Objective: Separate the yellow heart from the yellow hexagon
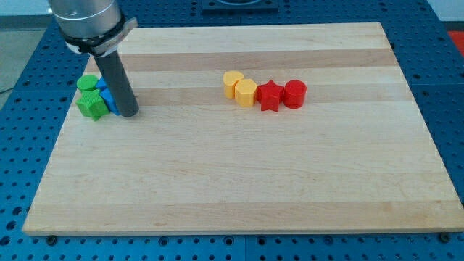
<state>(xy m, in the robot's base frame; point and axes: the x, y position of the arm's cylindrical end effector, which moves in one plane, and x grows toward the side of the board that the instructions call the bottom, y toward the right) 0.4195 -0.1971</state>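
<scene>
The yellow heart [232, 83] lies just above the board's middle, touching the yellow hexagon [246, 93] on its right. A red star [270, 95] touches the hexagon, and a red cylinder [294, 93] follows, so the four form a row. My tip [128, 112] is far to the view's left of them, down on the board beside a blue block.
A green cylinder [88, 83], a green star [92, 105] and blue blocks [107, 96] cluster at the left edge of the wooden board [239, 181], right against the rod. The arm's grey body [85, 22] hangs over the top left corner.
</scene>
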